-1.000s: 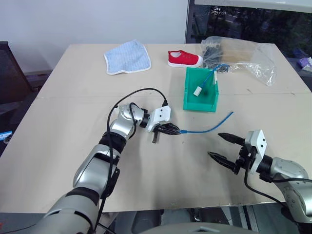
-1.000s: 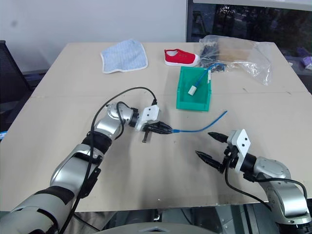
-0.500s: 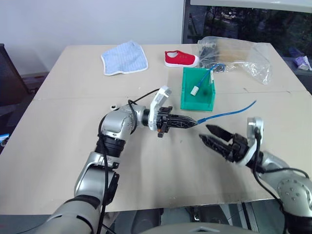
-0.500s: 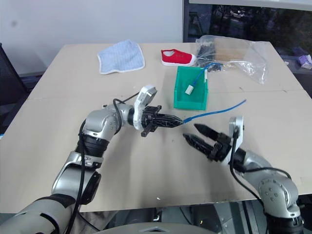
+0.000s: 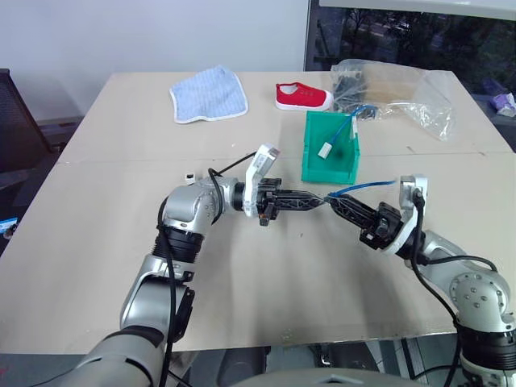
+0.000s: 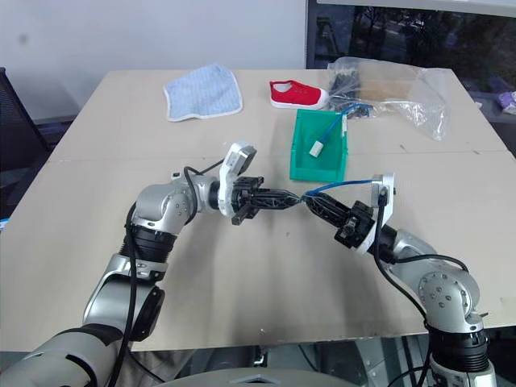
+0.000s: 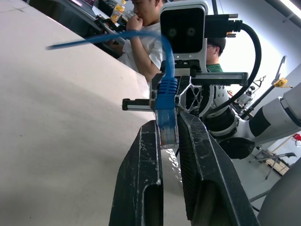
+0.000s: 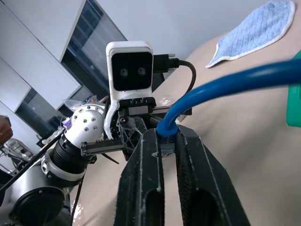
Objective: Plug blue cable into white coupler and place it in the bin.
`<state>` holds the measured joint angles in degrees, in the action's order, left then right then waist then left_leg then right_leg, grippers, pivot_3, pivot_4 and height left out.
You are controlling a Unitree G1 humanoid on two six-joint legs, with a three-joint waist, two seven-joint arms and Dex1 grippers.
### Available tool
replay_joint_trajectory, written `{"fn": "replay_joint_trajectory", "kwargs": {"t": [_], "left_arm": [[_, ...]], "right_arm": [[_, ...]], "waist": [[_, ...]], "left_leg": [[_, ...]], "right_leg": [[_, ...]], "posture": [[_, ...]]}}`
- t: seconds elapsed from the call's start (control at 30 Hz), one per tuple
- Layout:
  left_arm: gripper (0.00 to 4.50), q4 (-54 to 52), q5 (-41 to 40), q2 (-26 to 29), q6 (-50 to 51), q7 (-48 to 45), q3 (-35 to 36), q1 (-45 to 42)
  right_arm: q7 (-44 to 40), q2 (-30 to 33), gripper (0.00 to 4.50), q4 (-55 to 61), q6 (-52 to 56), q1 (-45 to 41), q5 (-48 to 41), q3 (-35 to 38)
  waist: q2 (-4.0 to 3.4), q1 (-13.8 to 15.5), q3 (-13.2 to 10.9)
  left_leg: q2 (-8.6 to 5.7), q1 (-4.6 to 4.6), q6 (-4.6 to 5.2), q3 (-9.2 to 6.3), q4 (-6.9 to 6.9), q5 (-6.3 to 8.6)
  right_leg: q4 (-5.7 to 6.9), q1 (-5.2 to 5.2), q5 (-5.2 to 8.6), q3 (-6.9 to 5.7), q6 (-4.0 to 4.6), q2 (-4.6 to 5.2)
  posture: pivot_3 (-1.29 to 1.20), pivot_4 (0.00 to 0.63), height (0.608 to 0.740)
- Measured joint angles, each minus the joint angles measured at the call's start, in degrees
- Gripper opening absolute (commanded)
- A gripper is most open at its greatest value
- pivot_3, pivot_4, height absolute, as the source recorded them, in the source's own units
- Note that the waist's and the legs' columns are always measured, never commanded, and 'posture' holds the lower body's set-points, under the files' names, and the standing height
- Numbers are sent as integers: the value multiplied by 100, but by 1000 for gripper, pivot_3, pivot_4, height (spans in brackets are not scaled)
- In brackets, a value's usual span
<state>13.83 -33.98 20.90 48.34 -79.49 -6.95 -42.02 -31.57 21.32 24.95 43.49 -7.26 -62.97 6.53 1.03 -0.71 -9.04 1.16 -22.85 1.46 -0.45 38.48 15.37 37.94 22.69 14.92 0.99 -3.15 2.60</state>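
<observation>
Head views: left tool point(image 5: 316, 201) and right tool point(image 5: 339, 205) meet tip to tip above the worktop point(image 5: 97, 234), both clamped on the blue cable point(image 5: 367, 187), which arcs up near the right wrist. Just behind stands the bin point(image 5: 332, 149), holding a paler cable with a white block; a red shoe point(image 5: 303, 97) and a cloth point(image 5: 210, 93) lie farther back.

Left wrist view: fingers point(image 7: 141, 179) pinch the cable's plug.

Right wrist view: fingers point(image 8: 146, 179) grip the cable's blue boot.
</observation>
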Motion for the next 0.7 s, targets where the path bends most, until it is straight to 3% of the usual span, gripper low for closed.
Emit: {"fn": "replay_joint_trajectory", "kwargs": {"t": [0.07, 0.33, 0.5, 0.63, 0.7], "left_arm": [[0, 8, 2, 11, -22, 4, 28, -1], [3638, -741, -134, 72, -191, 371, 172, 511], [3638, -2628, -442, 252, -200, 1296, 775, 1956], [3638, -3658, -188, -397, -635, 2938, 1283, 2873], [3638, -4170, 455, -596, -1249, 3904, 1465, 3382]], "right_arm": [[60, -69, 32, -26, 1, -31, 0, -8], [70, -73, 0, -77, -7, -101, 20, -64], [56, 122, 0, -227, -122, -10, 86, 258], [21, 145, 0, -368, -279, 63, 233, 400], [-43, 138, 0, -388, -405, 113, 328, 437]], "waist": [[0, -2, 0], [0, -11, 0], [-3, -24, 0], [0, 60, -2], [-1, 57, 0]], "left_leg": [[0, 0, 0, 1, 0, 0], [8, -2, 0, 3, -4, 0], [15, 4, 0, 4, -14, 0], [7, -1, -1, -6, -8, 0], [2, 11, -1, 5, -8, 0]], "right_leg": [[-1, 0, 0, 1, 0, 0], [-7, 2, 0, 6, 0, 3], [-8, 6, 0, 22, 0, 11], [-8, 0, -1, 26, 0, 28], [-6, -7, -2, 33, 1, 26]], "posture": [[0, 150, 740], [0, 150, 740], [0, 150, 740], [0, 150, 740], [0, 150, 740]]}}
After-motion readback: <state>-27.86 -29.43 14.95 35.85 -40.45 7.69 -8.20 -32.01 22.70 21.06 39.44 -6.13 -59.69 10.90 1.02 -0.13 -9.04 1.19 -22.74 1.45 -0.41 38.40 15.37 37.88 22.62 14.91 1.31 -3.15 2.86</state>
